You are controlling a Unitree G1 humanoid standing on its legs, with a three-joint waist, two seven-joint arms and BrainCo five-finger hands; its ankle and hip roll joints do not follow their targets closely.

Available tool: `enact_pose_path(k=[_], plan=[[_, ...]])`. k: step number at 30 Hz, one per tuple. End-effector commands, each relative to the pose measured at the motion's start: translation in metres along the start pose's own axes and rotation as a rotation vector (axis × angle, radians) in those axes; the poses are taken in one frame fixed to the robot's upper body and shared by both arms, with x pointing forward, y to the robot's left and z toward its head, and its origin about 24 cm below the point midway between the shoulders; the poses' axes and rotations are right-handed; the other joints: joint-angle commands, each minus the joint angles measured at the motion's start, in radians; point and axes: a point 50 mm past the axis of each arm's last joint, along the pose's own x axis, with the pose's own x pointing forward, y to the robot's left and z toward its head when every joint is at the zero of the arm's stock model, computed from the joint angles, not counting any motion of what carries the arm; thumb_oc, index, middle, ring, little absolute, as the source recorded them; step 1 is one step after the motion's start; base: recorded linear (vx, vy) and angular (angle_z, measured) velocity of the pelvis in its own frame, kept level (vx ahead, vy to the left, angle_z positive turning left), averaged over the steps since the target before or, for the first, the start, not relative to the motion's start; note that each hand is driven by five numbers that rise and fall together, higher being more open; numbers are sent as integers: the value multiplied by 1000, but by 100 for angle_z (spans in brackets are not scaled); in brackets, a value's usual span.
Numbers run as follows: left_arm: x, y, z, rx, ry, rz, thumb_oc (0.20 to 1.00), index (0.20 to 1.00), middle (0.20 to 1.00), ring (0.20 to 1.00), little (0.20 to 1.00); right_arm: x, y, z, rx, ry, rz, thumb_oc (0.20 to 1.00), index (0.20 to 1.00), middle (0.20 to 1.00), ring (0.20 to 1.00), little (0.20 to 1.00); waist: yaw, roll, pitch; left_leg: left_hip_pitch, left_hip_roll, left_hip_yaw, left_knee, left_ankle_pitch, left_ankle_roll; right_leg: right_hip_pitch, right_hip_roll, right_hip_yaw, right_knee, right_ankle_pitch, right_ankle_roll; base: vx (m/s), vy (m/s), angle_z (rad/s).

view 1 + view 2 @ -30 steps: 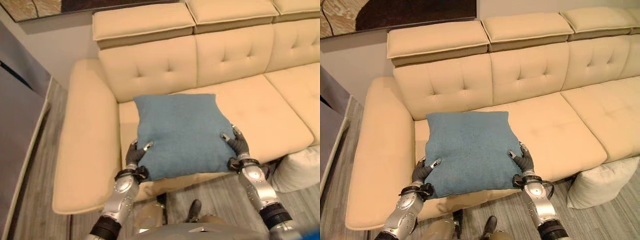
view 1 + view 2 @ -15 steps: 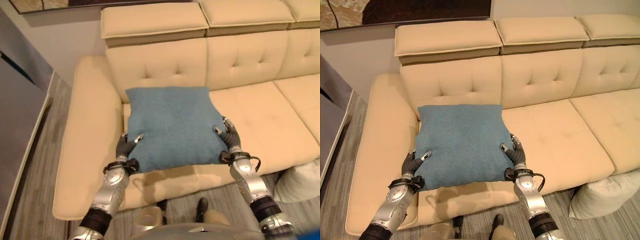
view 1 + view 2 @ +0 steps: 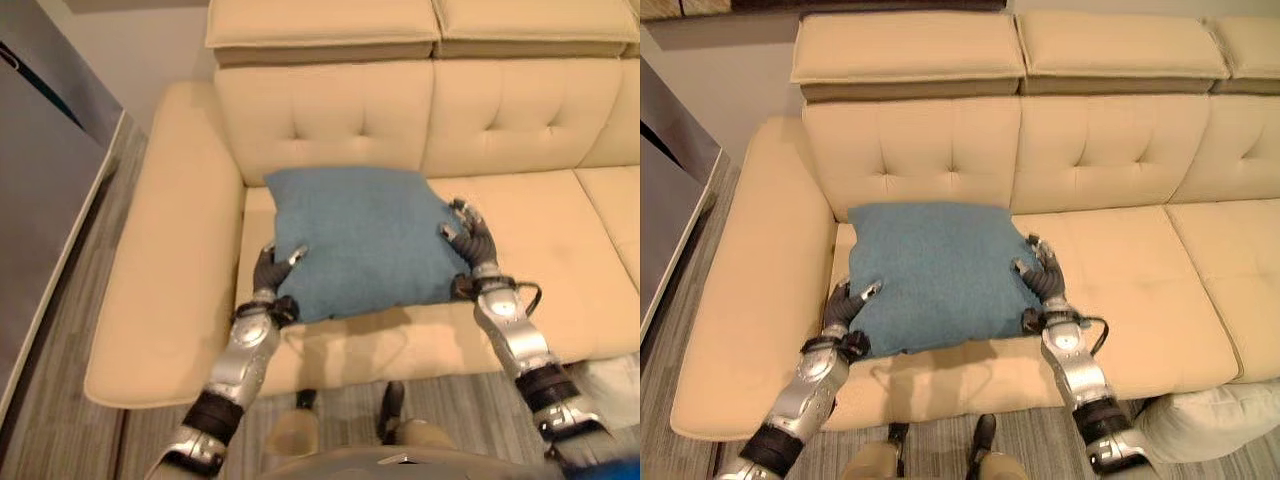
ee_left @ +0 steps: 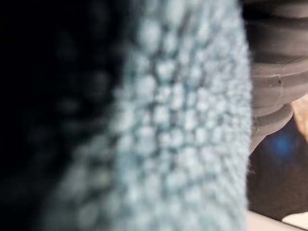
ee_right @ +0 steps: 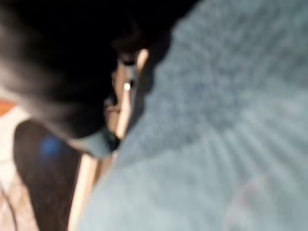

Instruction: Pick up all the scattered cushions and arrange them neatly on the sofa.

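The blue cushion (image 3: 935,275) has gone further in over the sofa (image 3: 1120,270) since a moment ago: its far edge now sits close to the foot of the sofa's backrest, where before it hung out over the front of the seat. Both hands have travelled in with it. The left hand (image 3: 847,307) clasps the cushion's near corner on the side toward the sofa's armrest, thumb on top and the rest tucked under the cloth; the right hand (image 3: 1043,281) clasps the opposite side edge, fingers curled onto the top face.

As for progress, I'd judge this cushion nearly placed but not let go (it is still held up above the end seat, its shadow falling on the seat below). It is held flat, so standing it up against the backrest may be wanted for a neat result. A pale cushion (image 3: 1215,425) lies on the floor just off the sofa's front edge, further along from the armrest, so at least one more is left to fetch.

The blue one is square, plump, and nubbly in weave up close.
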Motion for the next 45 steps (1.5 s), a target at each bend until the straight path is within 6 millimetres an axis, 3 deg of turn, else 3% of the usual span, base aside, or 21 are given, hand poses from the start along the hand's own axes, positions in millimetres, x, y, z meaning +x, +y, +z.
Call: enact_pose_path(k=[1, 3, 4, 8, 10, 11, 13, 14, 15, 19, 24, 28, 32, 37, 38, 40, 45], plan=[[33, -59, 91, 11, -407, -205, 200, 200, 200, 200, 200, 27, 37, 99, 25, -419, 91, 200, 200, 200, 200, 200, -1, -35, 53, -23, -33, 15, 88, -109, -14, -61, -41, -23, 111, -114, 68, -68, -13, 9], [48, -65, 126, 56, -514, -196, 200, 200, 200, 200, 200, 46, 35, 132, -21, -504, 61, 200, 200, 200, 200, 200, -2, -32, 70, -107, -32, 16, 117, -101, -21, -140, -45, -23, 141, -108, 65, -87, -16, 6], [48, -65, 127, 56, -515, -196, 200, 200, 200, 200, 200, 46, 35, 132, -21, -505, 61, 200, 200, 200, 200, 200, -2, -32, 70, -109, -32, 16, 118, -101, -21, -143, -45, -23, 142, -108, 65, -42, 1, -2], [63, -68, 175, 148, -651, -171, 200, 200, 200, 200, 200, 64, 29, 171, -73, -598, 4, 200, 200, 200, 200, 200, -4, -25, 78, -188, -31, 20, 123, -83, -24, -233, -50, -10, 168, -101, 67, 0, 0, 0], [64, -70, 185, 163, -682, -166, 200, 200, 200, 200, 200, 66, 27, 181, -74, -624, -15, 200, 200, 200, 200, 200, -3, -24, 79, -204, -31, 17, 121, -80, -23, -252, -52, -7, 175, -101, 66, 6, 21, -4], [67, -71, 204, 191, -732, -153, 200, 200, 200, 200, 200, 68, 26, 195, -52, -657, -44, 200, 200, 200, 200, 200, -6, -20, 81, -231, -32, 17, 124, -75, -22, -281, -55, 1, 186, -100, 68, 25, 37, 1], [65, -76, 221, 197, -794, -151, 200, 200, 200, 200, 200, 68, 23, 210, -44, -705, -72, 200, 200, 200, 200, 200, -10, -15, 78, -247, -34, 14, 123, -73, -22, -303, -58, 6, 191, -101, 69, 33, 36, 4], [65, -76, 222, 197, -795, -151, 200, 200, 200, 200, 200, 69, 23, 210, -44, -705, -72, 200, 200, 200, 200, 200, -10, -15, 78, -249, -34, 14, 123, -73, -22, -304, -58, 6, 192, -102, 69, 62, 22, 0], [60, -84, 238, 151, -865, -146, 200, 200, 200, 200, 200, 66, 23, 222, -8, -753, -103, 200, 200, 200, 200, 200, -14, -15, 78, -256, -36, 7, 116, -71, -22, -314, -59, 13, 194, -104, 69, 48, 13, 0], [48, -93, 245, 77, -926, -158, 200, 200, 200, 200, 200, 58, 26, 229, 33, -803, -109, 200, 200, 200, 200, 200, -16, -19, 77, -252, -39, 3, 106, -74, -23, -312, -58, 11, 193, -110, 70, 56, 2, 4], [7, -117, 261, -58, -1117, -248, 200, 200, 200, 200, 200, 31, 32, 245, 106, -964, -82, 200, 200, 200, 200, 200, -17, -24, 71, -219, -46, -7, 89, -87, -22, -286, -62, -2, 194, -122, 73, 54, -6, 6], [-21, -120, 272, -130, -1250, -283, 200, 200, 200, 200, 200, 11, 29, 256, 139, -1080, -81, 200, 200, 200, 200, 200, -20, -27, 71, -217, -50, 0, 113, -104, -18, -272, -64, 2, 185, -119, 72, 0, 0, 0], [-28, -118, 276, -96, -1311, -269, 200, 200, 200, 200, 200, 6, 25, 252, 133, -1100, -94, 200, 200, 200, 200, 200, -22, -30, 63, -237, -50, 7, 142, -115, -15, -277, -65, 11, 178, -110, 73, -27, 14, -2], [-17, -114, 293, -21, -1356, -159, 200, 200, 200, 200, 200, 10, 27, 265, 136, -1145, -151, 200, 200, 200, 200, 200, -19, -33, 58, -281, -51, 8, 156, -108, -18, -309, -64, 22, 182, -101, 74, -32, 2, -4], [-7, -112, 296, 31, -1343, -102, 200, 200, 200, 200, 200, 15, 27, 269, 119, -1141, -175, 200, 200, 200, 200, 200, -15, -32, 57, -292, -48, 5, 152, -99, -21, -321, -63, 23, 183, -98, 77, -16, -10, -7], [25, -112, 312, 156, -1254, -26, 200, 200, 200, 200, 200, 40, 22, 295, 26, -1112, -280, 200, 200, 200, 200, 200, -7, -34, 63, -337, -35, -6, 95, -43, -30, -385, -60, 19, 180, -82, 84, -14, -37, -7], [61, -111, 330, 263, -1076, 32, 200, 200, 200, 200, 200, 70, 6, 311, -57, -990, -381, 200, 200, 200, 200, 200, -5, -31, 74, -371, -18, -40, 2, 1, -53, -448, -45, 11, 169, -98, 94, 64, -68, 7]])
